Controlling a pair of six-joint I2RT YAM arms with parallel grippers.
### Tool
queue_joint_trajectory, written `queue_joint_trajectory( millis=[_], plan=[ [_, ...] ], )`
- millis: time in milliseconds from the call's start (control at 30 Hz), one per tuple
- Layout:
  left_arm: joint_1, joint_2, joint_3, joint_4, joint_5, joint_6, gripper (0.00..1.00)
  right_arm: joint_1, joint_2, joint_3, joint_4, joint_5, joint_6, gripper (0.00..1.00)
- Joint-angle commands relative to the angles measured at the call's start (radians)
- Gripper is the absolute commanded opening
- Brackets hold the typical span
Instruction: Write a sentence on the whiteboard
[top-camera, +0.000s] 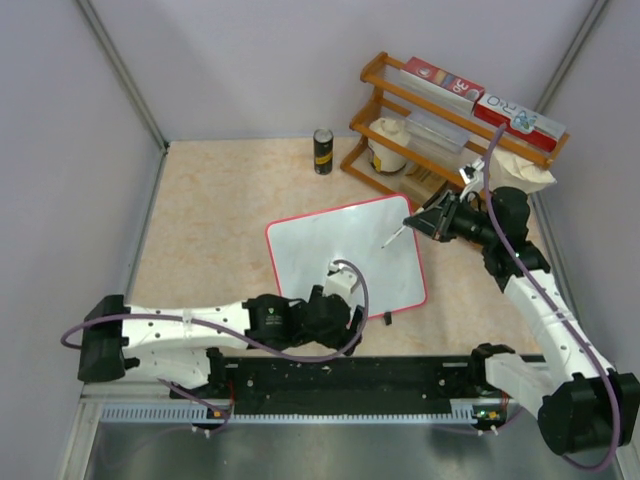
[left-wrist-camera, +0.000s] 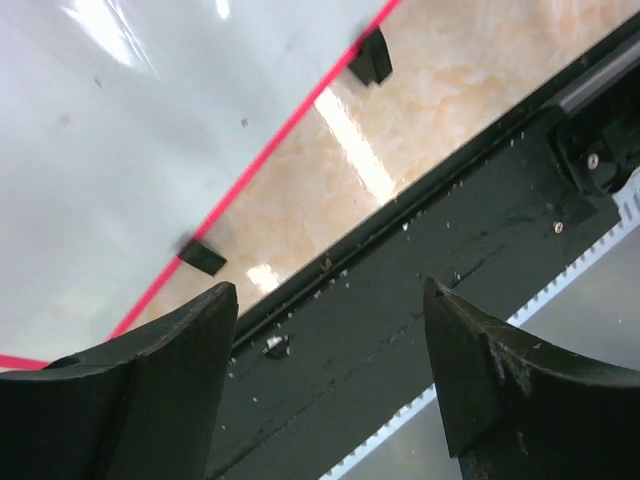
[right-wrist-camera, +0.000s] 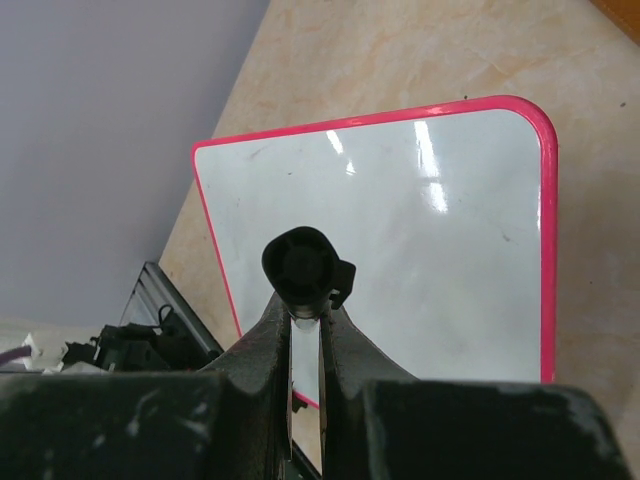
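The whiteboard (top-camera: 345, 255) lies flat in the middle of the table, glossy white with a red-pink rim. It also shows in the right wrist view (right-wrist-camera: 420, 240) and the left wrist view (left-wrist-camera: 110, 150). No lettering shows on it. My right gripper (top-camera: 425, 220) is over the board's far right corner, shut on a marker (top-camera: 394, 236). The marker's white end (right-wrist-camera: 300, 262) points over the board, between the shut jaws of the right gripper (right-wrist-camera: 305, 310). My left gripper (top-camera: 350, 320) is open and empty at the board's near edge. Its tips (left-wrist-camera: 328, 300) hang over the black rail, beside two black clips (left-wrist-camera: 203, 257).
A wooden rack (top-camera: 372, 70) at the back right holds red-and-white boxes (top-camera: 520, 118), a white jar and a clear tub. A black can (top-camera: 323, 151) stands at the back. A white bag (top-camera: 525, 172) lies beside the rack. The black base rail (top-camera: 350, 380) runs along the near edge.
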Motion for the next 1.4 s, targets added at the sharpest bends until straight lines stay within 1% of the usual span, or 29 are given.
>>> queue_joint_trajectory(
  millis=[0,67,100,167,200,233,267,333,400,500,533,567,600,633,667,733,767,833,867,900,933,967,1033,1067,1167,1267,1300,1367],
  plan=[
    [0.154,-0.054,0.057,0.092,0.137,0.181,0.79,-0.008,-0.042,0.062,0.000,0.011,-0.022,0.00],
    [0.217,-0.075,0.073,0.149,0.189,0.221,0.79,-0.008,-0.048,0.066,-0.015,0.020,-0.033,0.00],
    [0.280,-0.083,0.077,0.171,0.241,0.261,0.79,-0.006,-0.053,0.070,-0.021,0.023,-0.037,0.00],
    [0.351,-0.091,0.094,0.227,0.309,0.296,0.80,-0.006,-0.056,0.073,-0.038,0.031,-0.048,0.00],
    [0.421,-0.092,0.108,0.228,0.339,0.321,0.80,-0.006,-0.060,0.074,-0.043,0.031,-0.053,0.00],
    [0.453,-0.095,0.122,0.229,0.387,0.335,0.80,-0.008,-0.061,0.074,-0.050,0.037,-0.056,0.00],
    [0.507,-0.095,0.157,0.223,0.405,0.350,0.80,-0.006,-0.062,0.074,-0.053,0.040,-0.057,0.00],
    [0.555,-0.095,0.194,0.205,0.442,0.402,0.81,-0.006,-0.064,0.079,-0.061,0.045,-0.060,0.00],
    [0.625,-0.108,0.238,0.165,0.458,0.441,0.82,-0.006,-0.064,0.086,-0.072,0.045,-0.065,0.00],
    [0.745,-0.127,0.261,0.130,0.524,0.456,0.82,-0.006,-0.065,0.097,-0.087,0.054,-0.079,0.00],
    [0.775,-0.137,0.260,0.125,0.574,0.456,0.83,-0.006,-0.065,0.099,-0.090,0.059,-0.080,0.00],
    [0.843,-0.153,0.252,0.120,0.597,0.455,0.83,-0.006,-0.067,0.099,-0.090,0.059,-0.080,0.00],
    [0.874,-0.163,0.246,0.111,0.614,0.449,0.83,-0.006,-0.067,0.099,-0.093,0.062,-0.079,0.00],
    [0.906,-0.172,0.238,0.105,0.634,0.444,0.83,-0.006,-0.067,0.100,-0.092,0.062,-0.080,0.00],
    [0.975,-0.195,0.217,0.103,0.675,0.436,0.83,-0.006,-0.067,0.100,-0.092,0.062,-0.080,0.00],
    [1.047,-0.219,0.191,0.097,0.723,0.422,0.84,-0.006,-0.067,0.100,-0.095,0.065,-0.082,0.00],
    [1.120,-0.245,0.160,0.099,0.781,0.412,0.84,-0.006,-0.068,0.102,-0.093,0.063,-0.083,0.00],
    [1.196,-0.264,0.125,0.111,0.846,0.376,0.84,-0.006,-0.071,0.100,-0.098,0.065,-0.088,0.00],
    [1.263,-0.285,0.091,0.120,0.882,0.361,0.84,-0.006,-0.071,0.100,-0.101,0.065,-0.090,0.00],
    [1.292,-0.296,0.071,0.131,0.942,0.335,0.84,-0.006,-0.074,0.099,-0.102,0.063,-0.091,0.00],
    [1.322,-0.304,0.053,0.142,0.973,0.321,0.84,-0.006,-0.076,0.097,-0.104,0.066,-0.093,0.00],
    [1.374,-0.322,0.013,0.167,0.998,0.297,0.84,-0.006,-0.077,0.096,-0.105,0.066,-0.096,0.00],
    [1.409,-0.339,-0.036,0.185,1.057,0.278,0.84,-0.006,-0.085,0.091,-0.113,0.068,-0.099,0.00],
    [1.469,-0.350,-0.051,0.195,1.074,0.266,0.84,-0.006,-0.087,0.089,-0.115,0.068,-0.100,0.00],
    [1.539,-0.365,-0.110,0.224,1.148,0.243,0.84,-0.008,-0.093,0.086,-0.121,0.065,-0.110,0.00],
    [1.590,-0.379,-0.174,0.313,1.229,0.200,0.84,-0.006,-0.096,0.083,-0.119,0.065,-0.119,0.00],
    [1.596,-0.382,-0.191,0.371,1.248,0.191,0.84,-0.006,-0.096,0.085,-0.118,0.065,-0.122,0.00],
    [1.601,-0.387,-0.225,0.427,1.301,0.175,0.84,-0.006,-0.096,0.088,-0.118,0.057,-0.125,0.00]
  ],
)
